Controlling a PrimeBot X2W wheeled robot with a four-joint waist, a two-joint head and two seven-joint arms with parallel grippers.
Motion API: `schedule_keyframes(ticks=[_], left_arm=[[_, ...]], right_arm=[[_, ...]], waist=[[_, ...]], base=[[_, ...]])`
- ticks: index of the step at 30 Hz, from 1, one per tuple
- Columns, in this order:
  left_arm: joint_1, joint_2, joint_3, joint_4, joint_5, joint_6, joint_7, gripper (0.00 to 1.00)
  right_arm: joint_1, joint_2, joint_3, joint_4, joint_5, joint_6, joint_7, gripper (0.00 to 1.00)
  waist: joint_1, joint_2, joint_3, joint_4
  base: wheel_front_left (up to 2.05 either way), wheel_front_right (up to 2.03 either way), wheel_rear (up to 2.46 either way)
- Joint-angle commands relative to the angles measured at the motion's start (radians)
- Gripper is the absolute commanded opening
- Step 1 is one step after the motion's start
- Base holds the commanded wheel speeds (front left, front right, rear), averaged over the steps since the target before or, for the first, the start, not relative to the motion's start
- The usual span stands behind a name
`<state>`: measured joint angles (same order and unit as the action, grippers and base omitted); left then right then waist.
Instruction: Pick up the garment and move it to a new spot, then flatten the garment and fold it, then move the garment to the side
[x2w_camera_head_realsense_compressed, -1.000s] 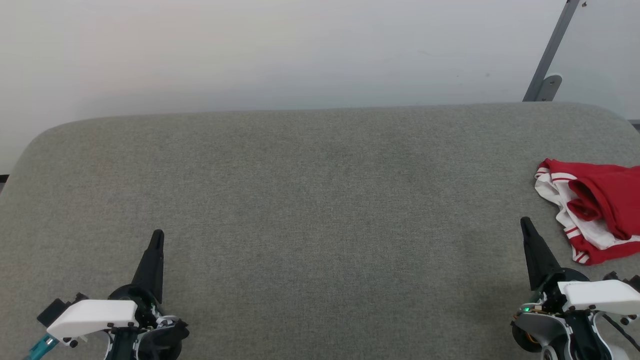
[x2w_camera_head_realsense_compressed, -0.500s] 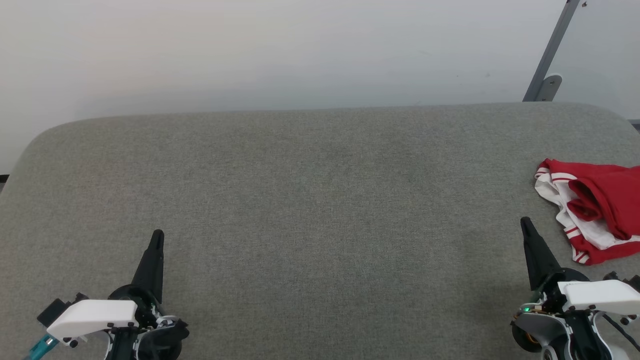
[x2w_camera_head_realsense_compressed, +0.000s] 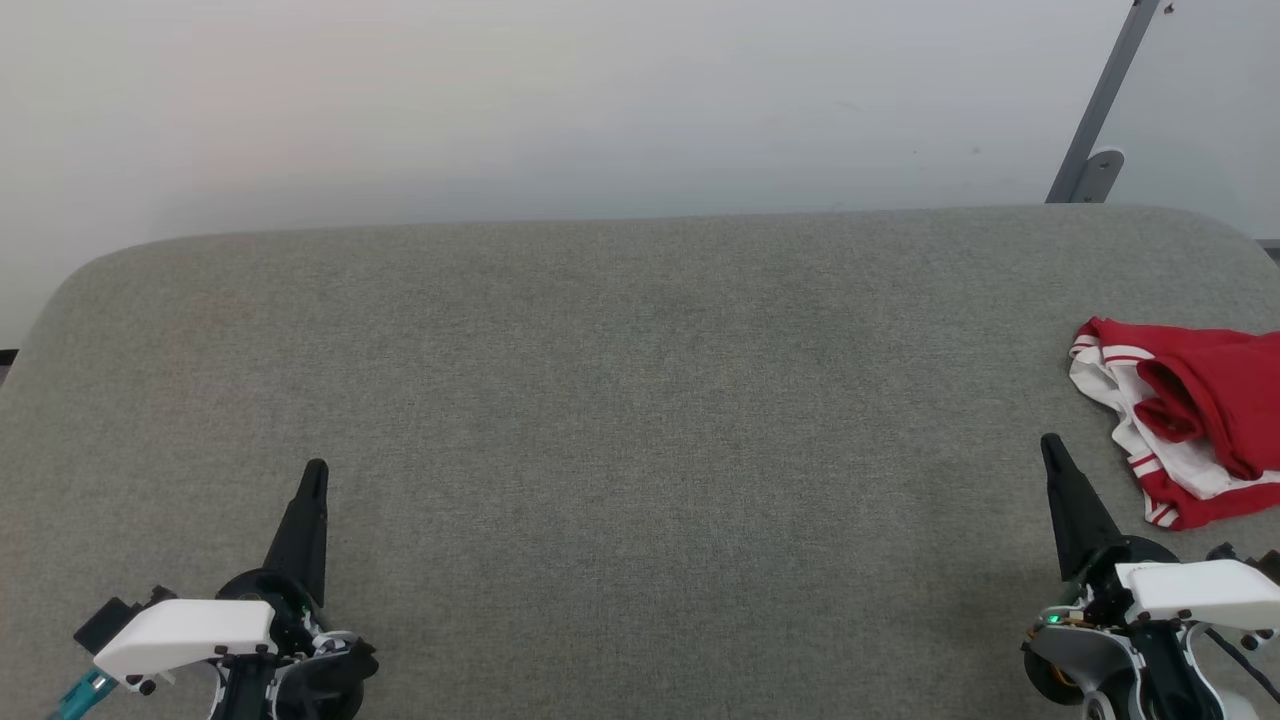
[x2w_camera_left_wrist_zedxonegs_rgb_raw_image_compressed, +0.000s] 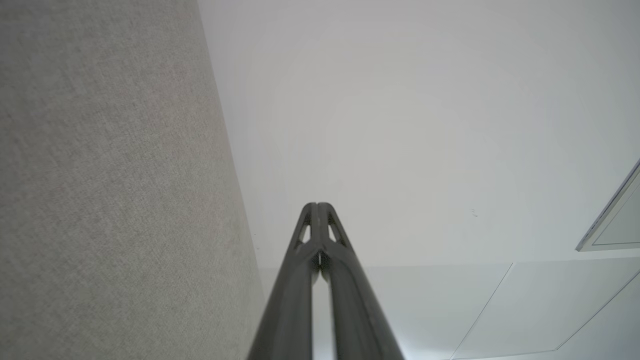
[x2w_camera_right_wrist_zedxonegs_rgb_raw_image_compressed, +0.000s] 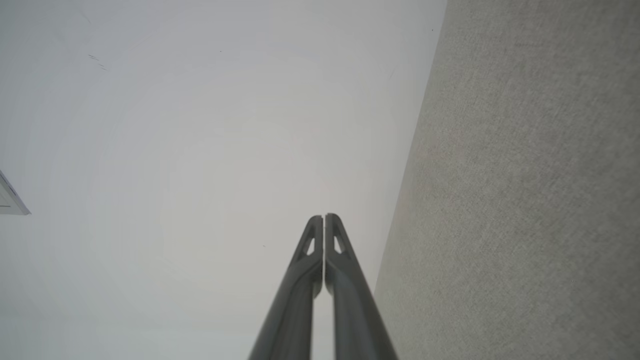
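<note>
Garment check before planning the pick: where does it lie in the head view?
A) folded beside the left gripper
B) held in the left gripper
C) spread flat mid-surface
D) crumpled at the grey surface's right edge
D: the garment lies crumpled at the right edge of the grey surface, just beyond the shut right gripper and apart from it.
</note>
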<state>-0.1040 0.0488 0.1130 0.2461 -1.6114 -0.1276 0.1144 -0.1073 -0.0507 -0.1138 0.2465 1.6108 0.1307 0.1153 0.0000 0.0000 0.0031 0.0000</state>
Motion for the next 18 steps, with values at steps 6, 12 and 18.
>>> schedule_keyframes(ticks=[6, 12, 18], left_arm=[[-0.012, 0.001, 0.002, 0.000, -0.003, -0.006, 0.003, 0.00], [-0.012, 0.001, 0.002, 0.000, -0.003, -0.006, 0.003, 0.00], [-0.012, 0.001, 0.002, 0.000, -0.003, -0.006, 0.003, 0.00]], right_arm=[[-0.004, 0.001, -0.001, -0.003, 0.004, 0.000, 0.001, 0.00], [-0.004, 0.001, -0.001, -0.003, 0.004, 0.000, 0.001, 0.00], [-0.004, 0.001, -0.001, -0.003, 0.004, 0.000, 0.001, 0.00]], waist=[[0.0000, 0.0000, 0.000, 0.000], [0.0000, 0.0000, 0.000, 0.000], [0.0000, 0.0000, 0.000, 0.000]], base=[[0.00, 0.00, 0.00], [0.00, 0.00, 0.00], [0.00, 0.00, 0.00]])
